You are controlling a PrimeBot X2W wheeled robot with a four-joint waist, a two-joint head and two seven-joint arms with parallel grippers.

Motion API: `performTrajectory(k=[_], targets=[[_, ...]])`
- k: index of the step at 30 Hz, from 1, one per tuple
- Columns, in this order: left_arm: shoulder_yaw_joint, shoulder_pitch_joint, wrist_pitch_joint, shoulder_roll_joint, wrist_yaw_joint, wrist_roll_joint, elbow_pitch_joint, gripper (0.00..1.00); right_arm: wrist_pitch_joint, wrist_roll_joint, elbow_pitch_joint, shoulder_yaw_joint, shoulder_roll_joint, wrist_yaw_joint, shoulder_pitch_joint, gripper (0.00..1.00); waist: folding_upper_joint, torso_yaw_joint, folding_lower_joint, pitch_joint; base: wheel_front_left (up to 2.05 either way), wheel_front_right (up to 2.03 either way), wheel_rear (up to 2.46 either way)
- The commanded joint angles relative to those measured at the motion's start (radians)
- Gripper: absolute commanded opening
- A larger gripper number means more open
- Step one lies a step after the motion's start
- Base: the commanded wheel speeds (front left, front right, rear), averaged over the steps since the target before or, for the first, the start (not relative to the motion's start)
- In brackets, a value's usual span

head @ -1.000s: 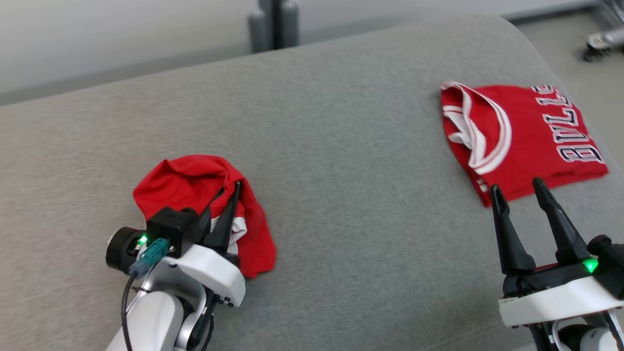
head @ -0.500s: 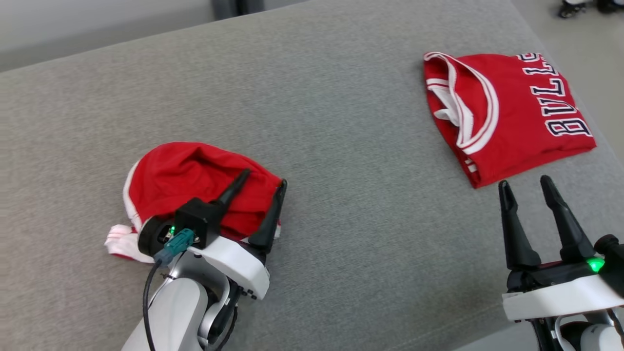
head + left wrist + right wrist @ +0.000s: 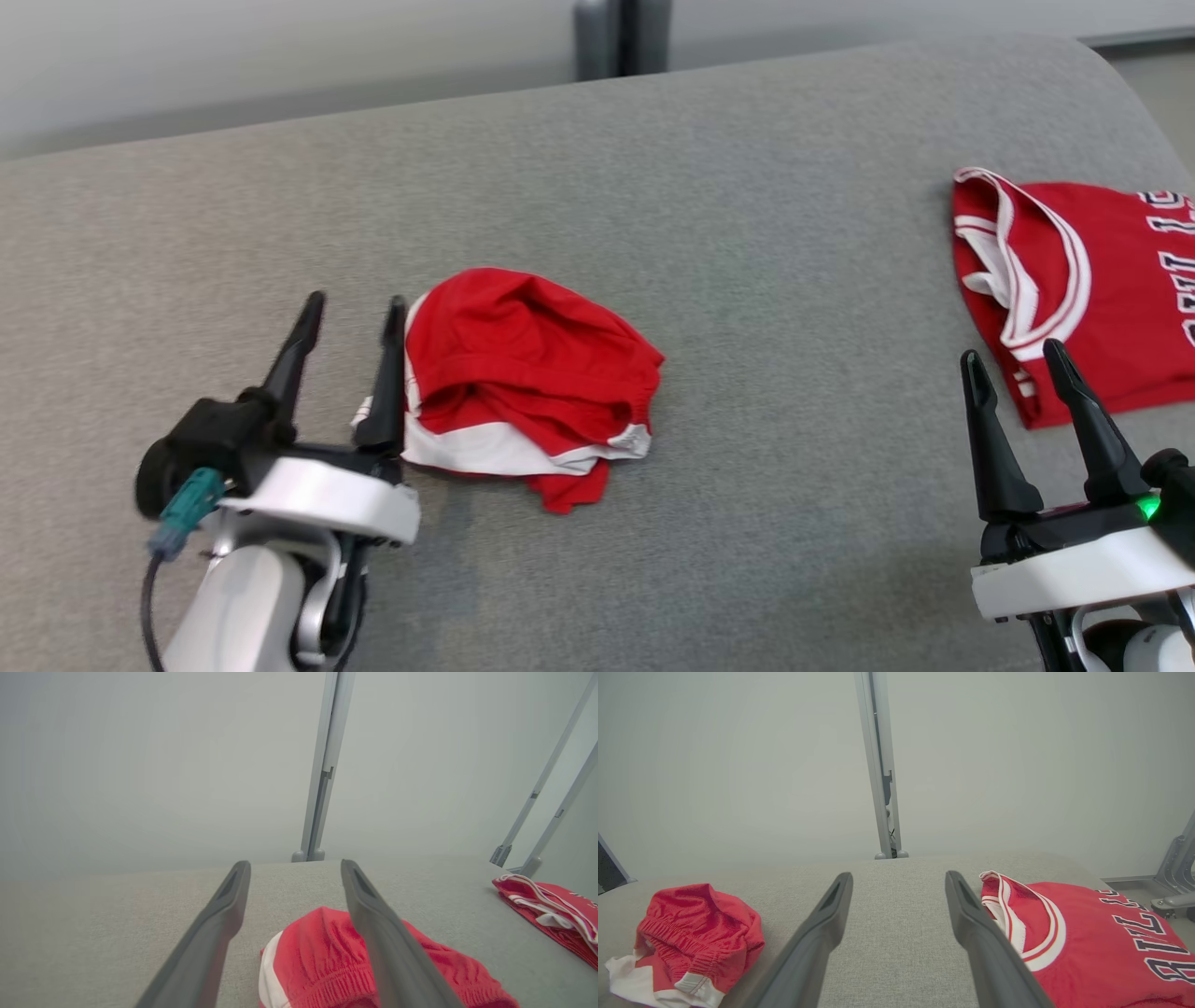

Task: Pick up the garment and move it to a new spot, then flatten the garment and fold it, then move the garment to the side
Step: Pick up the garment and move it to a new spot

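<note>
Letters "ULL" on red jersey, rest cropped

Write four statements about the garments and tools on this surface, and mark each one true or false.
1. The crumpled red and white fabric garment and the folded red fabric jersey with dark lettering both lie on the grey fabric-covered surface. True.
2. The left tool and the right tool both stand open. True.
3. The right tool grips the jersey. False: it holds nothing.
4. The crumpled garment is spread flat. False: it lies bunched in a heap.
</note>
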Motion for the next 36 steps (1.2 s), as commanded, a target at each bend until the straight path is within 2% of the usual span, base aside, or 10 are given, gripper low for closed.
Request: performTrajectory(k=[1, 7, 11, 27, 36], targets=[[0.008, 0.012, -0.004, 0.011, 0.007, 0.003, -0.005, 1.0, 0.003, -0.006, -0.004, -0.003, -0.007, 0.0, 0.008, 1.0, -0.0001, 0.032, 0.0, -0.023, 0.0, 0.0, 0.0], [0.083, 0.101, -0.02, 0.057, 0.045, -0.022, -0.058, 1.0, 0.025, -0.006, -0.008, 0.002, -0.02, 0.0, 0.023, 1.0, -0.0001, 0.083, 0.0, -0.052, 0.0, 0.0, 0.0], [0.104, 0.161, -0.017, 0.074, 0.055, -0.036, -0.094, 1.0, 0.037, -0.008, -0.008, -0.004, -0.025, 0.0, 0.044, 1.0, -0.0001, 0.104, 0.0, -0.077, 0.0, 0.0, 0.0], [0.063, 0.322, 0.074, 0.121, 0.096, 0.001, -0.244, 1.0, 0.079, -0.009, -0.001, 0.007, -0.039, 0.0, 0.129, 1.0, -0.0001, 0.107, 0.0, -0.2, 0.0, 0.0, 0.0], [0.051, 0.349, 0.107, 0.132, 0.11, 0.004, -0.285, 1.0, 0.093, -0.009, -0.018, 0.001, -0.033, 0.0, 0.158, 1.0, -0.0001, 0.103, 0.0, -0.216, 0.0, 0.0, 0.0]])
